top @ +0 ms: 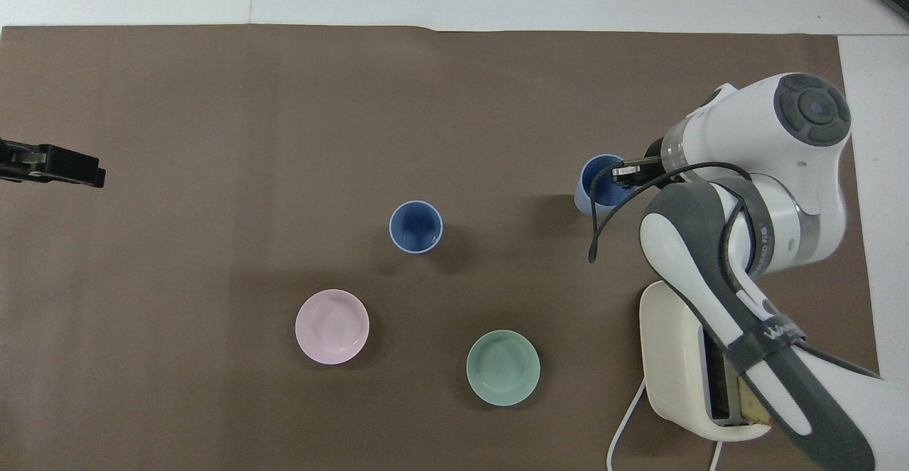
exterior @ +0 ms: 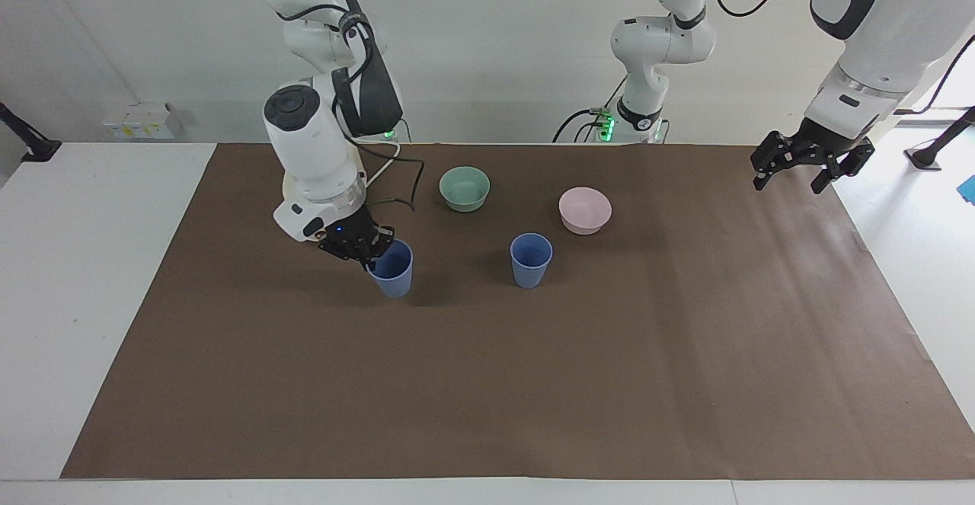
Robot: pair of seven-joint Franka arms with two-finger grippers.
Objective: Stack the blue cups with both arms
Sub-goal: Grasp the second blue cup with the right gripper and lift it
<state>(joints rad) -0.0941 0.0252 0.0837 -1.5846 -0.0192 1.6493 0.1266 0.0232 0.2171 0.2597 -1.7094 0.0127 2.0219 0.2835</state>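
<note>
my right gripper is clamped on the rim of a blue cup, held upright just above the mat toward my right arm's end. the other cup stands mid-table, just beside the pink bowl. my left gripper, fingers apart, waits over the mat's edge.

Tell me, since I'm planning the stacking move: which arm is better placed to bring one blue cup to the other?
The right. Its pincer is shut on the rim of a blue cup, raised beside the standing blue cup. The left pincer hangs open, holding nothing, over the table's end.
</note>
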